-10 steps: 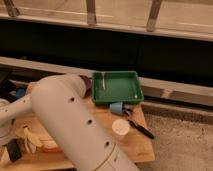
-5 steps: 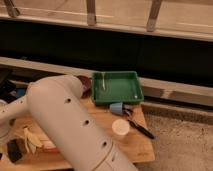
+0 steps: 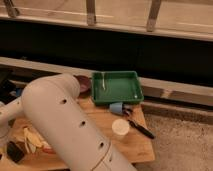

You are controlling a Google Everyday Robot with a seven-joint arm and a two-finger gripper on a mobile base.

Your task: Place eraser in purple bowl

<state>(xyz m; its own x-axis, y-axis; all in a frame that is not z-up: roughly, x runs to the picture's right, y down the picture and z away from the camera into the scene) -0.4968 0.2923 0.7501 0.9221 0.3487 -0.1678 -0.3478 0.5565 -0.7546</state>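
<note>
The purple bowl point(image 3: 83, 84) sits at the table's back, left of the green tray, half hidden behind my arm. My big white arm point(image 3: 65, 125) fills the foreground and bends down toward the lower left. The gripper point(image 3: 7, 146) is there at the frame's left edge, mostly hidden and cut off. A small black block point(image 3: 15, 151) lies low beside it on the wooden table point(image 3: 135, 142); it may be the eraser, and I cannot tell whether the gripper touches it.
A green tray point(image 3: 118, 88) stands at the back. A blue cup point(image 3: 116, 107), a white cup point(image 3: 120, 128) and a black-handled utensil point(image 3: 140, 128) lie on the right. Yellow peel-like pieces point(image 3: 30, 139) lie at the lower left. A dark wall runs behind.
My arm's elbow has shifted slightly to the left. The objects on the table have not moved.
</note>
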